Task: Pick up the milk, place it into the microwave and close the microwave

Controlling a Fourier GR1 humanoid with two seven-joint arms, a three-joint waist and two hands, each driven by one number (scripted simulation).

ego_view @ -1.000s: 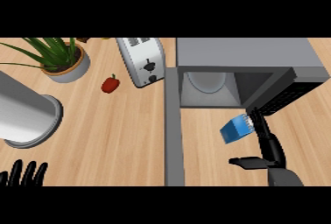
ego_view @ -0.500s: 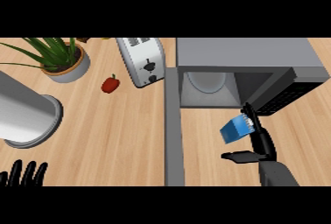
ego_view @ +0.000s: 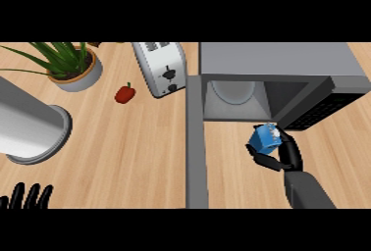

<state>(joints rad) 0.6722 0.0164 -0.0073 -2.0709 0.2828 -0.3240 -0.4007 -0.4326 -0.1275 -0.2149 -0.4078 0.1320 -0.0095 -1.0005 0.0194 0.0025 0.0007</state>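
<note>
My right hand [ego_view: 279, 154] has its fingers and thumb curled round the milk [ego_view: 265, 138], a small blue carton w/ a white top. The carton sits just in front of the microwave [ego_view: 279, 63], near its open mouth, a bit right of the opening's middle. I can't tell if it's lifted off the counter [ego_view: 130, 147] or still touching it (view is steep, no clear gap or shadow to go by).

So I judge the step in hand as the pick-up, w/ the grasp made and the carry into the oven not yet done. The door [ego_view: 319, 105] stands swung out on the left, to the left of my right hand, and the cavity shows a pale turntable [ego_view: 233, 90] inside.

Next move, as I see it: lift, shift the milk left and far so it clears the door edge and the cavity lip, set it on the turntable upright, let go, back out. Then the door needs a push shut from its left side.

My left hand [ego_view: 25, 196] rests at the near-left edge, fingers straight up, holding nothing.
</note>
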